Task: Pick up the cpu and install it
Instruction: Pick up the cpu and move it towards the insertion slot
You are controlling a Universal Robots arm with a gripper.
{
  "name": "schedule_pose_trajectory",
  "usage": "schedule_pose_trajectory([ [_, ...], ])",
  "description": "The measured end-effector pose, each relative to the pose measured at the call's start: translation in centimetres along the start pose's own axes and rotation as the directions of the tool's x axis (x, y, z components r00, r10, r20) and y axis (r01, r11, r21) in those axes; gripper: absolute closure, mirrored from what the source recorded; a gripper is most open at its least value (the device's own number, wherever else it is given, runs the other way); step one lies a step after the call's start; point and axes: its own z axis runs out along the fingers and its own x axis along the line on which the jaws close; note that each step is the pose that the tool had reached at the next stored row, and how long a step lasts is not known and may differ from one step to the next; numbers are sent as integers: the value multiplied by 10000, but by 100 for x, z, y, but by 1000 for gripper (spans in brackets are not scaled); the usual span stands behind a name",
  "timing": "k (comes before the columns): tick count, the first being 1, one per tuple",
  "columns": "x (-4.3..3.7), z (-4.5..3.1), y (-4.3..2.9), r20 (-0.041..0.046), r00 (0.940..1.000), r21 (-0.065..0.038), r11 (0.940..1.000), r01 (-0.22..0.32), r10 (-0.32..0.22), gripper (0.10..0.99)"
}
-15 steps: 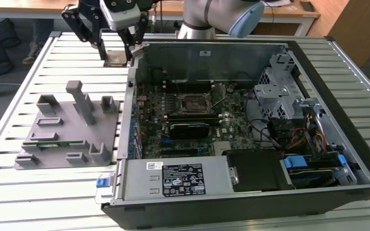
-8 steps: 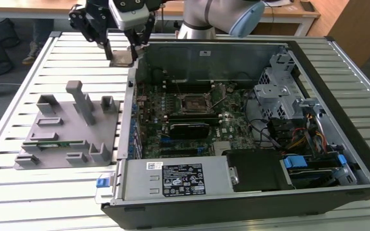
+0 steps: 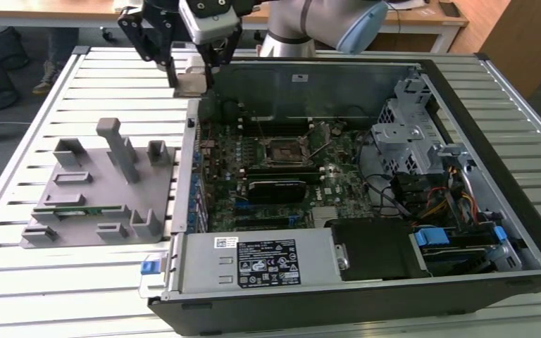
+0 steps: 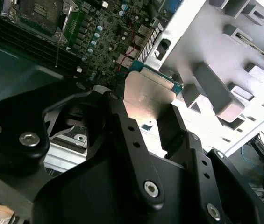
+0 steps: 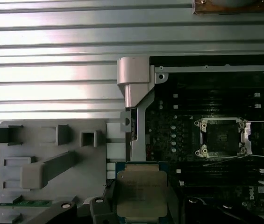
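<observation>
The end effector (image 3: 192,76) pinches the cpu (image 3: 191,84) and holds it off the counter (image 3: 64,282), by a corner of the open case (image 3: 346,79) on the exterior view's left. In the second wrist view, black fingers (image 4: 122,126) press on opposite edges of the cpu (image 4: 148,93), silver top showing. The socket (image 3: 284,150) sits on the board inside the case, well apart from the cpu. Beside the case a grey holder (image 3: 101,190) carries a green memory stick (image 3: 78,209).
</observation>
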Motion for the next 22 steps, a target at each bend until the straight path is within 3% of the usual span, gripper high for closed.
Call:
schedule_pose_trajectory([
  [8, -193, 0, 10, -1, 10000, 0, 10000, 0, 0, 561],
  [17, -530, 3, 77, 28, 10000, -1, 10000, 2, -2, 561],
  [22, -696, 14, 151, 65, 10000, -2, 10000, 5, -5, 561],
])
